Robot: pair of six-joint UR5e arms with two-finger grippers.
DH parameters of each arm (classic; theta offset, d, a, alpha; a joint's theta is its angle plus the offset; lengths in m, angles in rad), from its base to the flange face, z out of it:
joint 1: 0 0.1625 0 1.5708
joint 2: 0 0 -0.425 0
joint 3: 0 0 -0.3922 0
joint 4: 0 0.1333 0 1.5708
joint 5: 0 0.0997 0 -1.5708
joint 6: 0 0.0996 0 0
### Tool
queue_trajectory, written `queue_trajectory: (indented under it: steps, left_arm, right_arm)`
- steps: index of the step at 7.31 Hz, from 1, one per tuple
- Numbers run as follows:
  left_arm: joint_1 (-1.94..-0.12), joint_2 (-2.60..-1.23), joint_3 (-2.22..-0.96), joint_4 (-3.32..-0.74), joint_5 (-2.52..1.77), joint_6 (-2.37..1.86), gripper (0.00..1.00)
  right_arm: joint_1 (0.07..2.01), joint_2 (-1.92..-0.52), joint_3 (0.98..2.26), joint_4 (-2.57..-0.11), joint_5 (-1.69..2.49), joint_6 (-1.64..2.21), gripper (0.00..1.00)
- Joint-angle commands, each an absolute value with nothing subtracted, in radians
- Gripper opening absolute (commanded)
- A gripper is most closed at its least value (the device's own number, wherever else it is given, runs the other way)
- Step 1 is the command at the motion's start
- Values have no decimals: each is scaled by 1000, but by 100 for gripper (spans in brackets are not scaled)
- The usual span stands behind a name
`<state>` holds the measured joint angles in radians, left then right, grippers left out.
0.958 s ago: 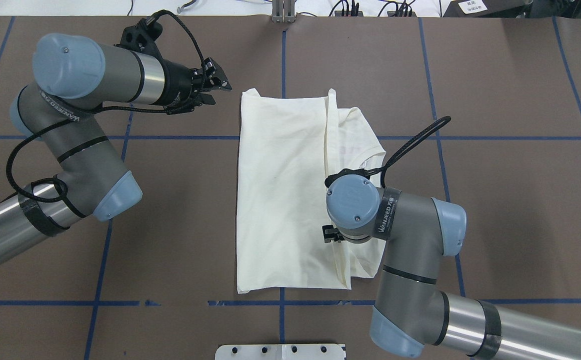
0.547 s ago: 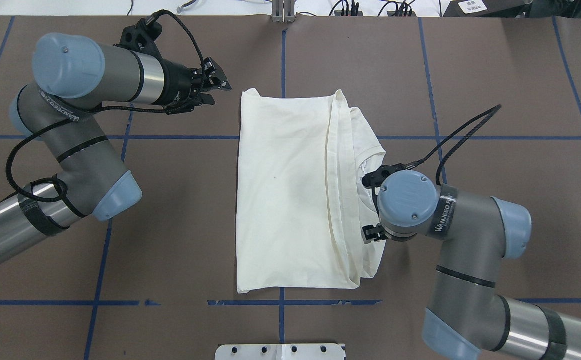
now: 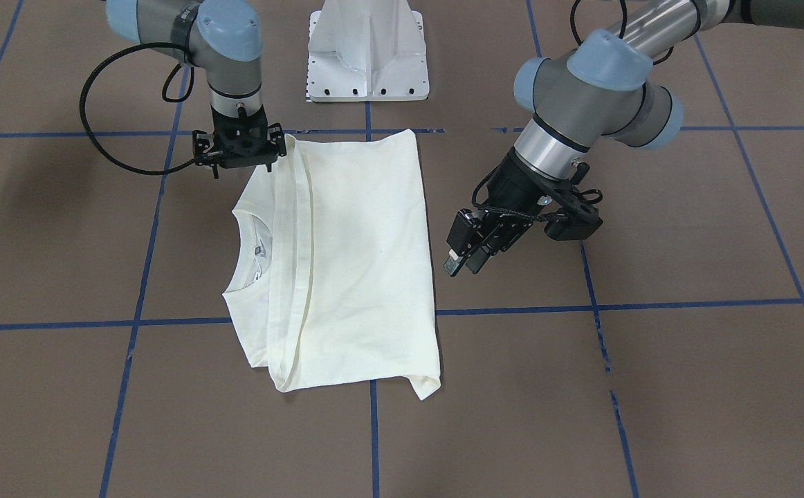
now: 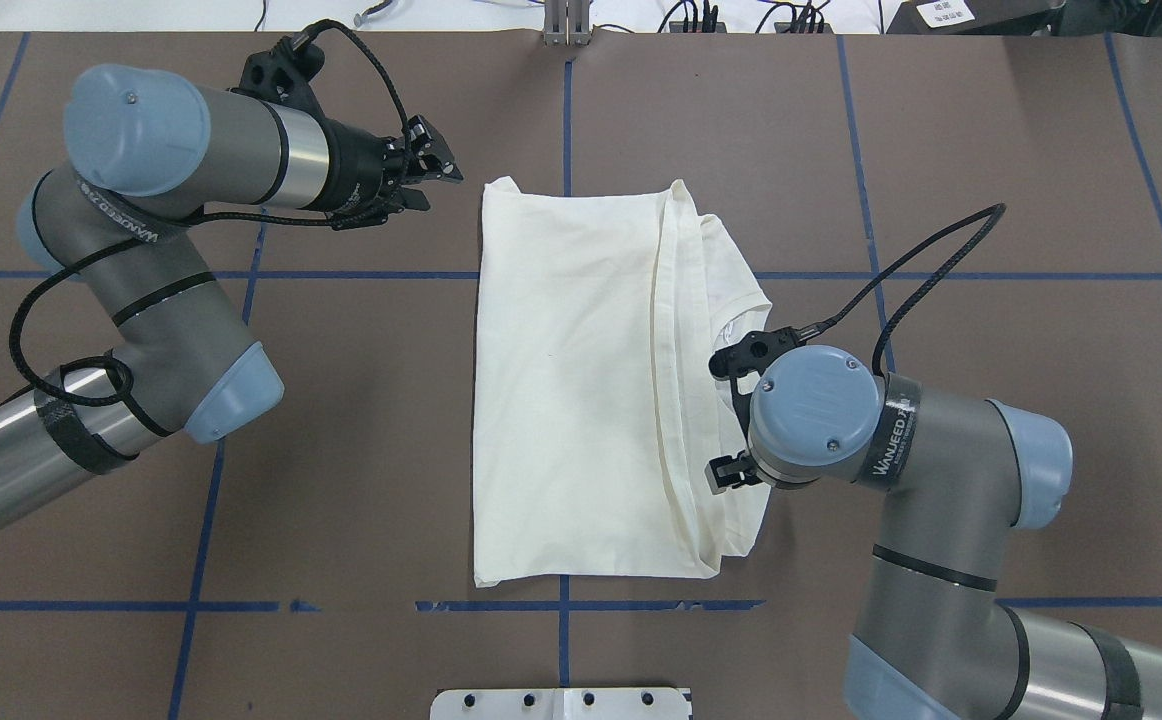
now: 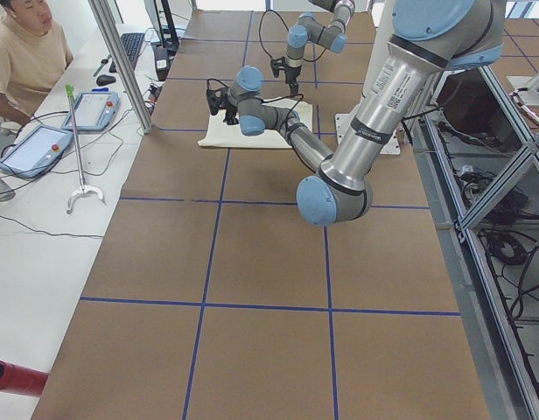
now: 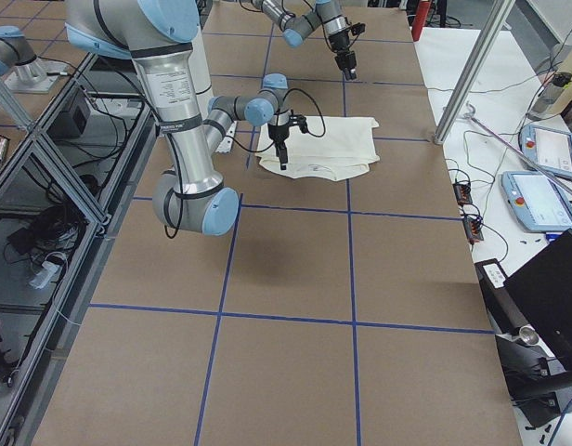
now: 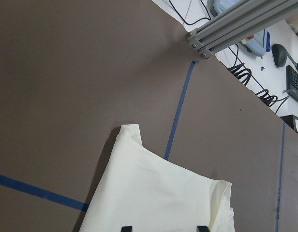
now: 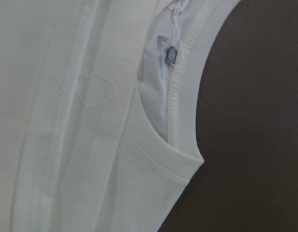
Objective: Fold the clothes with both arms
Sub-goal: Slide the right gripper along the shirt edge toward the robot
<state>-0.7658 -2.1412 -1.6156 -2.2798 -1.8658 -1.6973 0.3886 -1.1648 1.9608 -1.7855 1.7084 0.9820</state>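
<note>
The cream-white shirt (image 4: 571, 400) lies flat in the middle of the counter (image 4: 991, 150), between the two arms. It is folded into a long rectangle. The cloth looks soft and matte, with only a few shallow wrinkles. One side is turned over the body, and its stitched edge (image 4: 673, 380) runs as a narrow band along the whole length. Next to this band, on the robot's right, the round collar (image 8: 180, 92) shows. It is a ribbed strip with a neat seam, curved like a half circle, and a small grey label (image 8: 171, 55) sits inside it.

The counter has a dull brown cover, like paper, and blue tape lines (image 4: 341, 275) divide it into big squares.

The left arm (image 4: 171, 330) is a thick grey and silver tube with light blue caps. Its gripper, the left gripper (image 4: 436, 185), hangs over the bare counter just beside the far corner of the shirt and does not touch it. Its black fingers (image 4: 438, 160) are spread, with nothing between them.

The right gripper (image 3: 239, 153) points straight down over the collar side of the shirt, towards the end closest to the white metal base (image 3: 367, 48). Its fingers are spread wide, and they do not touch the cloth.
</note>
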Motion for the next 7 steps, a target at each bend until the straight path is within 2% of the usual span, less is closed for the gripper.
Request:
queue_trajectory:
  steps: [1, 3, 7]
  left_arm:
    - [-767, -2140, -1618, -2279, -1868, -1697, 54]
    - [-765, -2132, -1620, -2279, -1870, -1697, 54]
    - [-767, -2131, -1629, -2279, -1871, -1697, 54]
  right_arm:
    - [341, -1090, 1918, -1781, 1687, 1006, 100]
    - [330, -1046, 1861, -1781, 1687, 1006, 100]
    - [322, -1055, 1819, -1784, 1689, 988, 100]
